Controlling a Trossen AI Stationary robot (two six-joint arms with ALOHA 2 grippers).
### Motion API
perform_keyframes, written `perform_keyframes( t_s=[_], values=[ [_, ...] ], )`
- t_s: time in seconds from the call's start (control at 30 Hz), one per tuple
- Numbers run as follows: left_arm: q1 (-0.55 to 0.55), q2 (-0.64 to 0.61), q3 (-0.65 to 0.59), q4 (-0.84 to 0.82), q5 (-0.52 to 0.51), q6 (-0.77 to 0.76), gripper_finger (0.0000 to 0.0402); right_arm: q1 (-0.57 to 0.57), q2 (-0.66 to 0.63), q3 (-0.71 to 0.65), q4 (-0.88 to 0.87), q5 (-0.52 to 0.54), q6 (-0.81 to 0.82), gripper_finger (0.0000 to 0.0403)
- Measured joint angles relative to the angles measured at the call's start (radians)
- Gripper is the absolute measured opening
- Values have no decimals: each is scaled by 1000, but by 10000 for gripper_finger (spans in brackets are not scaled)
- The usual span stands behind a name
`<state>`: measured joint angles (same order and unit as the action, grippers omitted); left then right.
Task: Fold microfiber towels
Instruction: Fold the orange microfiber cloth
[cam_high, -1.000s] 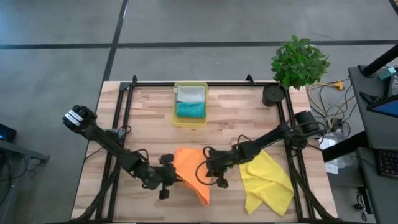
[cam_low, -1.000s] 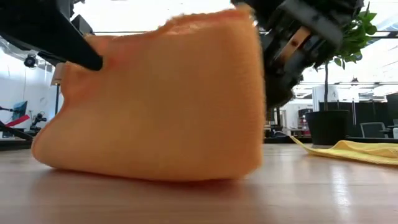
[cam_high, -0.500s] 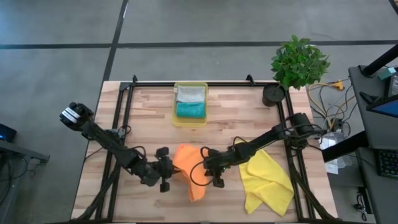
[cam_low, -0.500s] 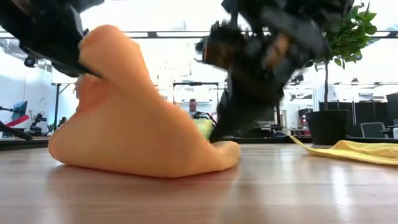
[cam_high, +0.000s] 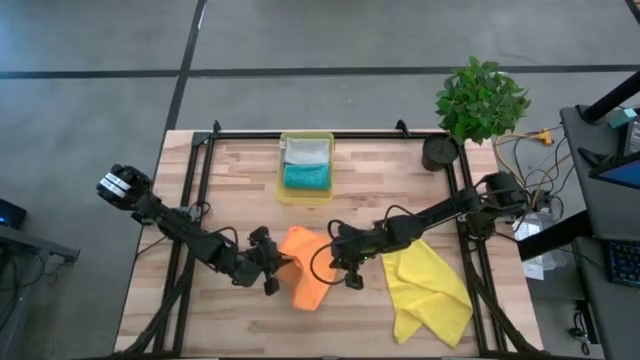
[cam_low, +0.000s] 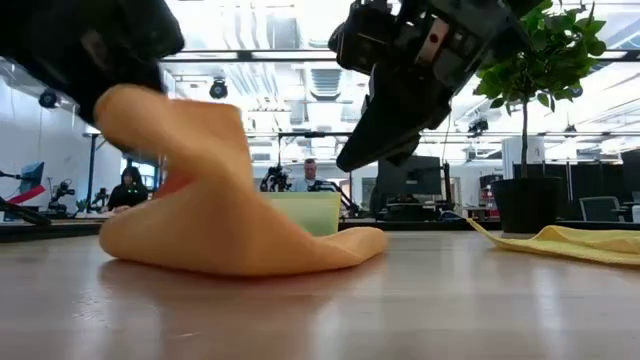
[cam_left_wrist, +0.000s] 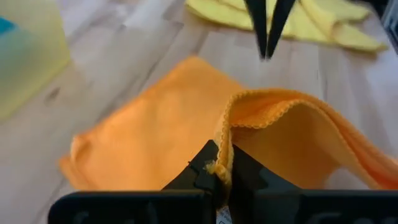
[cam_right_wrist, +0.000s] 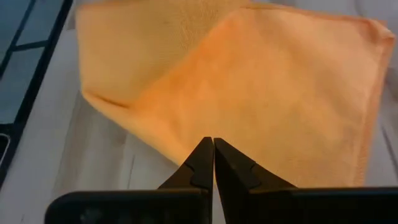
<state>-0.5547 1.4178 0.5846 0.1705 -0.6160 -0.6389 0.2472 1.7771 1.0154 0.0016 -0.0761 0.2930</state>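
Orange towel (cam_high: 305, 268) lies near the middle of the table's (cam_high: 400, 165) front half, one edge lifted by the left gripper (cam_left_wrist: 219, 176), whose fingers are clamped on its hem while that arm reaches in low from the left. The right gripper (cam_right_wrist: 213, 163) hovers above the towel's other side, fingers pressed together and empty, its arm stretched in from the right beside the yellow towel (cam_high: 430, 290).

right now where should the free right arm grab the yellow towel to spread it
Grip the yellow towel at the tip nearest the right gripper, coming from above. It lies crumpled and flat on the table, and that corner is unobstructed.
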Motion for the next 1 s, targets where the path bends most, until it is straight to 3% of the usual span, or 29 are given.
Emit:
perform_keyframes(
  t_s=[0.2,0.37,0.6,0.8,1.0],
  values=[
    [72,0,1,21,1,47,0,-1,-2,5,-17,0,44,9],
    [120,1,0,30,18,44,0,-6,-2,10,100,-7,171,18],
    [205,1,5,32,100,-77,0,-20,-22,10,248,0,386,97],
    [272,2,-3,28,147,-80,0,-21,-44,10,235,29,382,166],
    [328,62,5,34,253,-29,0,-21,-56,10,234,29,380,188]
  ],
)
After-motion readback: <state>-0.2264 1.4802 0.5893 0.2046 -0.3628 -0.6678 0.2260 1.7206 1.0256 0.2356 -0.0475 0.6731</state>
